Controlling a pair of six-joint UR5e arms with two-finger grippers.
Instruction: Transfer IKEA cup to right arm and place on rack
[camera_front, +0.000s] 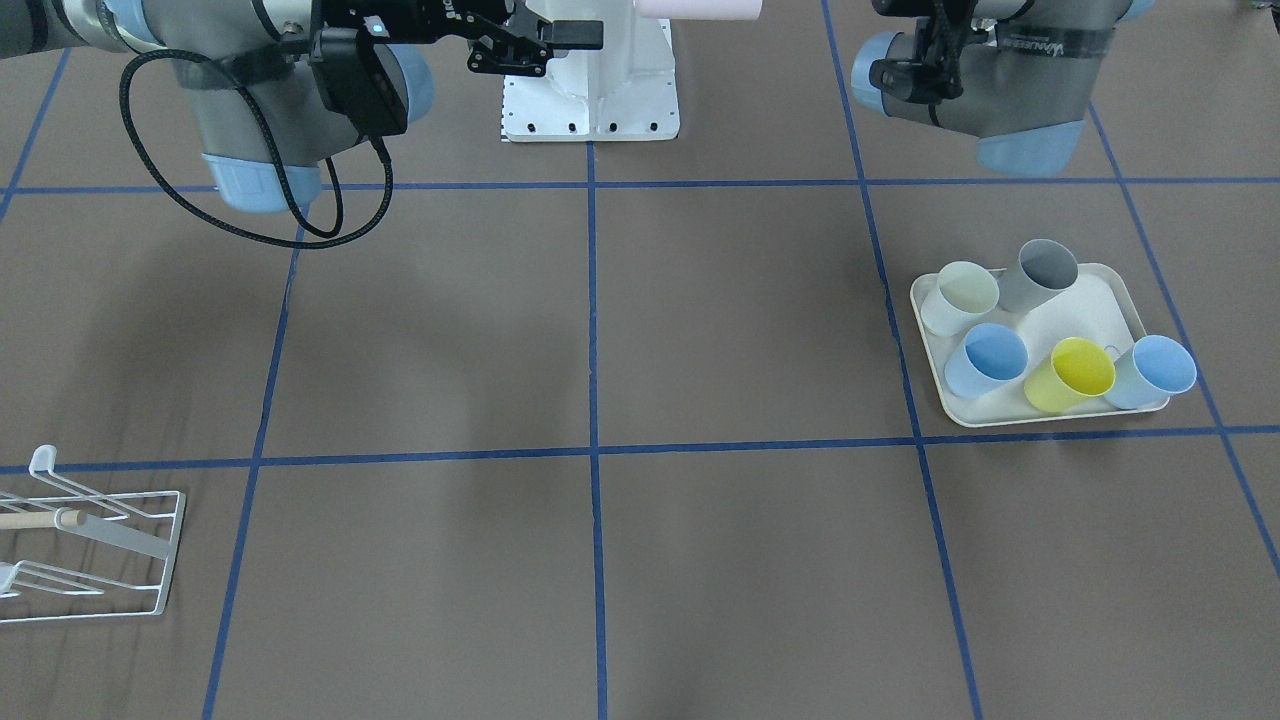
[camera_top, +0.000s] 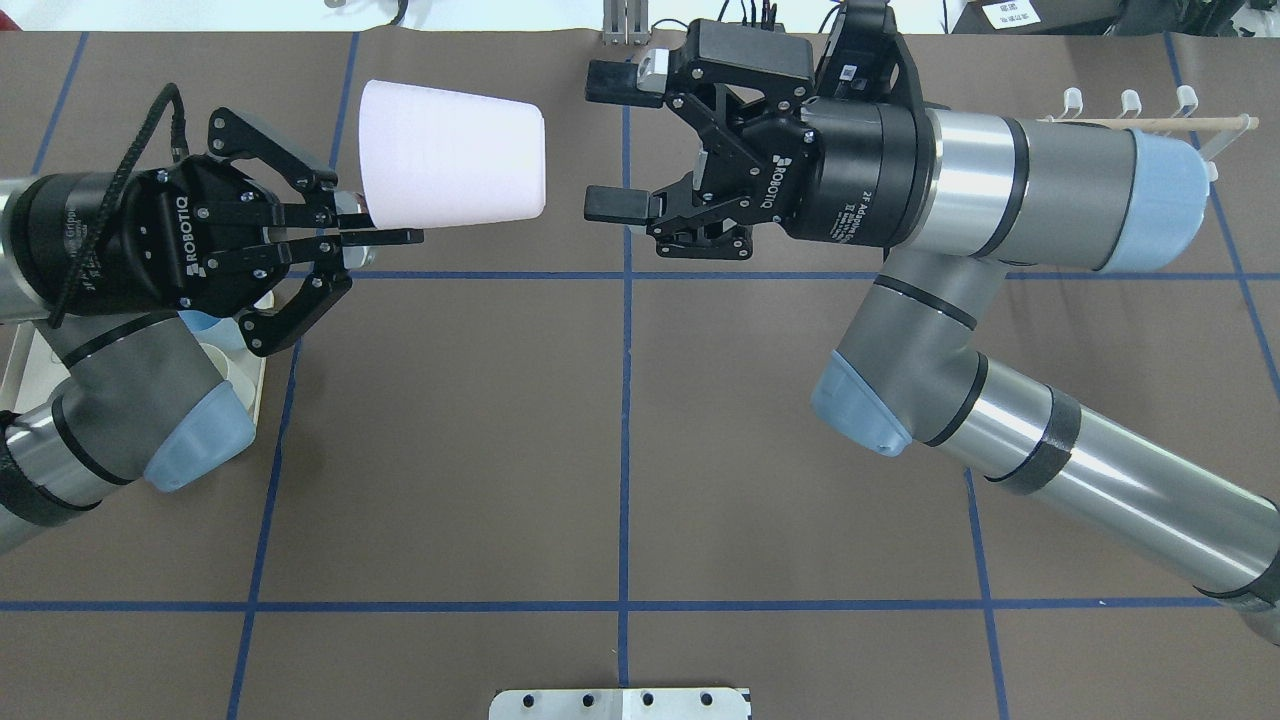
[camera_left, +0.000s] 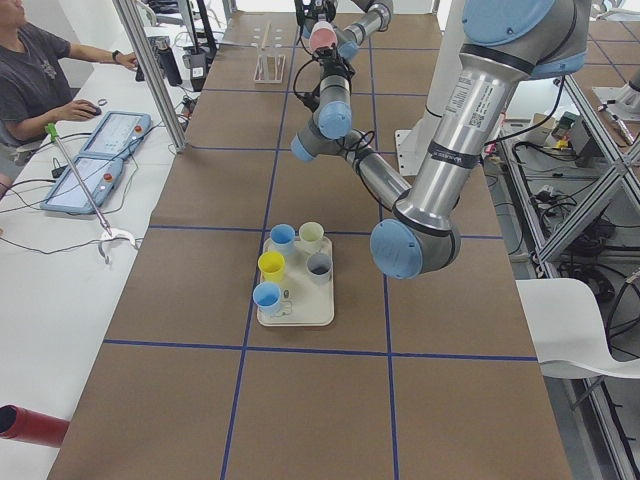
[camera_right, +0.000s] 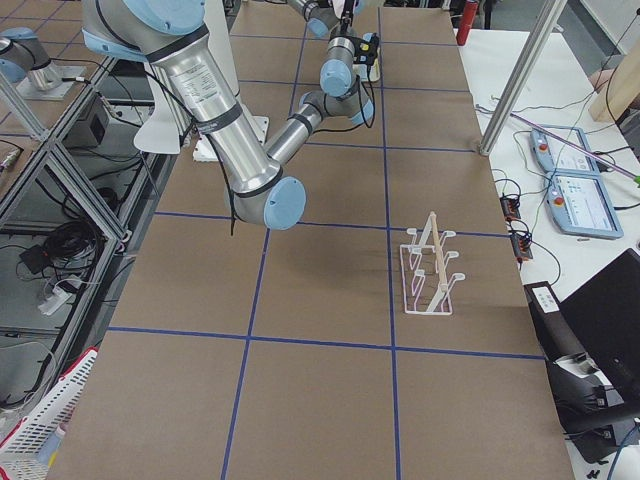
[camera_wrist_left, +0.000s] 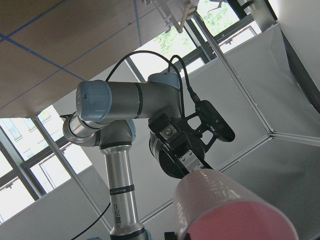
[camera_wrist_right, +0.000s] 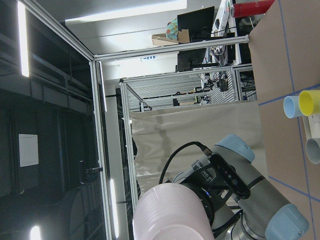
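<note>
L gripper (camera_top: 385, 225) is clenched on the pink cup (camera_top: 450, 155). Its fingers pinch the wall at the wide rim, and the cup lies sideways in the air w/ its base pointing at the R gripper (camera_top: 613, 143). R gripper is released, jaws spread wide. In my overhead view one fingertip sits above the line of the cup's base and one below. There's a small gap between fingertips and base, no contact.

Both grippers face each other high over the worktop, approx midway between its L and R ends and between its robot-side and operator-side edges. On the R wrist cam I get the cup's base end low in the view w/ the L gripper behind it. On the L wrist cam I get the cup's side w/ the R gripper beyond it.

Rack (camera_front: 90, 550), white wire w/ a wooden rod through it, sits near the corner where the R end meets the operator-side edge.

Cream tray (camera_front: 1100, 300) sits near the L end, approx halfway between robot-side and operator-side edges. It carries 5 cups, mouths up: pale green cup (camera_front: 962, 295), grey cup (camera_front: 1040, 275), yellow cup (camera_front: 1072, 375), first blue cup (camera_front: 988, 360) and second blue cup (camera_front: 1152, 370). The second blue cup is at the tray's rim.
</note>
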